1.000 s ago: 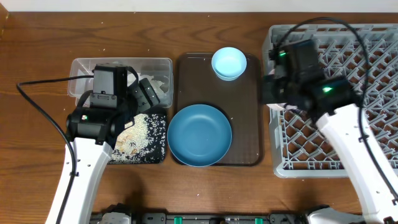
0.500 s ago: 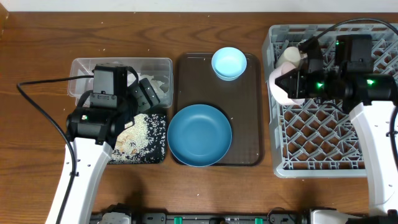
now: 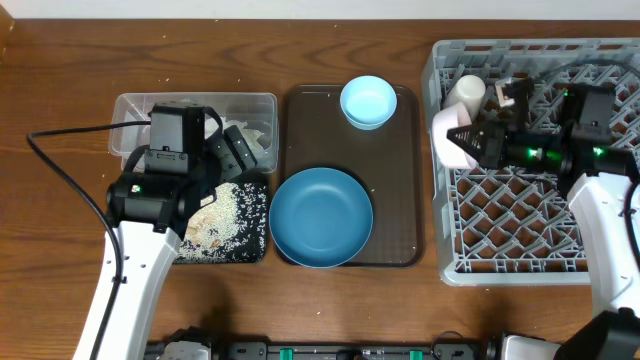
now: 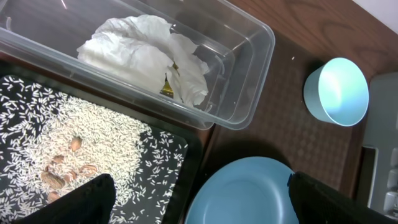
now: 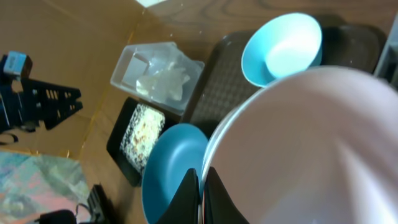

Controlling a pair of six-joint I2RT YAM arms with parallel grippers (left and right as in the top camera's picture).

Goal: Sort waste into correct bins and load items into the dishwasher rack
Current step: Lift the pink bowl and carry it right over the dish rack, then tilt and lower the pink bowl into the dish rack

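A pink-rimmed bowl [image 3: 450, 142] is held by the right gripper [image 3: 476, 141] over the rack [image 3: 500, 235]. A white cup [image 3: 465, 92] is seen beside it.

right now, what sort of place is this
Probably a tabletop dish-clearing test station: a grey plastic pegged dishwasher rack, a dark brown serving tray, and a clear rectangular plastic waste tub.

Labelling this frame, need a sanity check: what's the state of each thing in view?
clear tub: holds tissue paper and wrapper
black tray: rice heaped in it
large blue bowl: upright, empty, on brown tray
small light-blue bowl: upright, empty, on brown tray
pink-rimmed bowl: gripped, tilted on edge over rack
white cup: in rack's corner
left gripper: open, holding nothing
right gripper: shut on pink-rimmed bowl
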